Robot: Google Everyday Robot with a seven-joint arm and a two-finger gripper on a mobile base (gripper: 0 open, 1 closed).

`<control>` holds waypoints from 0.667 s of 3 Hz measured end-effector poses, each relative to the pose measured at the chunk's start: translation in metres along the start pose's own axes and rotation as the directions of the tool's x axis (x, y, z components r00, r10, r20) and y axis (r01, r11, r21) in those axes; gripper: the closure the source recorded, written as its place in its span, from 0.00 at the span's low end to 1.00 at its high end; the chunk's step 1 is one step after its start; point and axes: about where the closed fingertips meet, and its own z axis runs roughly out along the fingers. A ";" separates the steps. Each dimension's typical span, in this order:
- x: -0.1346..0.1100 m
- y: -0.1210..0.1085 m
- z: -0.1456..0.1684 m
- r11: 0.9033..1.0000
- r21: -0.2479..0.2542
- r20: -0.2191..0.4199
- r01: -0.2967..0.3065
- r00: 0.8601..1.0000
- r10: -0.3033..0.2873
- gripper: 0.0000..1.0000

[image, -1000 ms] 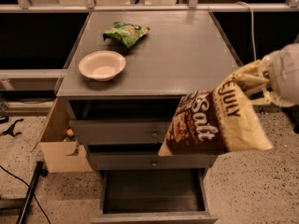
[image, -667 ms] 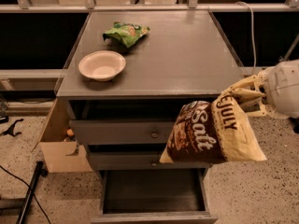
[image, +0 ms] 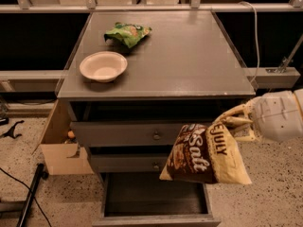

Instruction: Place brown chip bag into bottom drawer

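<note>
The brown chip bag (image: 204,154), pale yellow with a dark brown panel and white lettering, hangs in the air in front of the cabinet's right side. My gripper (image: 235,121) comes in from the right and is shut on the bag's top edge. The bag hangs above the right part of the bottom drawer (image: 156,200), which is pulled out and open at the cabinet's foot. The bag covers part of the two upper drawer fronts.
A white bowl (image: 103,65) and a green chip bag (image: 128,33) lie on the grey cabinet top (image: 189,56). Two shallower knobbed drawers (image: 137,134) stand slightly pulled out. A cardboard box (image: 57,145) sits at the cabinet's left. A cable (image: 19,188) lies on the floor.
My gripper and the bag have moved lower, bringing the bag nearer the open bottom drawer. The bowl and green bag have not moved.
</note>
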 end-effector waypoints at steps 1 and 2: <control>0.019 0.026 0.022 0.998 -0.043 0.008 -0.043 0.999 0.043 1.00; 0.024 0.030 0.029 0.998 -0.050 0.005 -0.039 0.999 0.039 1.00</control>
